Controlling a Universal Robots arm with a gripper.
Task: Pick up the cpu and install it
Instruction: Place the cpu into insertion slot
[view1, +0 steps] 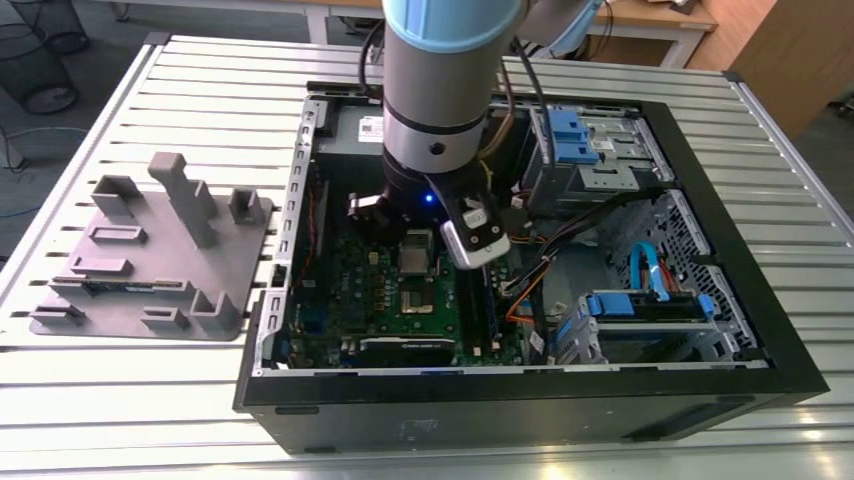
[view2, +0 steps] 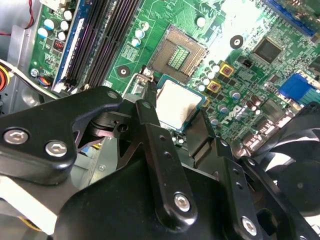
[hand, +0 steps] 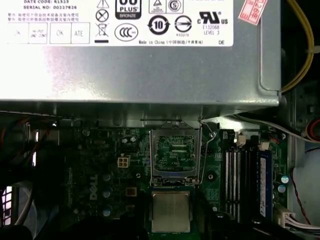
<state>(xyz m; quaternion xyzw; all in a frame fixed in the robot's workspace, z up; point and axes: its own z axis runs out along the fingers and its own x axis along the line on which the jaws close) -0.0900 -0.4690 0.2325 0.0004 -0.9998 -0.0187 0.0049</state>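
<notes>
My claw (view2: 175, 111) is clamped on the cpu (view2: 181, 101), just beside the open socket (view2: 177, 52); white printed label (hand: 120, 22) on the power supply (hand: 150, 75).

Upright arm (view1: 434, 60), gripper (view2: 175, 106) downward, clamped

1 cpu (hand: 171, 211), 1 socket (hand: 175, 155), 1 computer case (view1: 534, 412), 1 holder tray (view1: 134, 262)

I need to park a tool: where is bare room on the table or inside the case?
Bare table slats lie on the near side of the grey holder tray and past the computer case on the exterior view's right. The case interior is crowded: arm, cables, drive cage, motherboard.
</notes>
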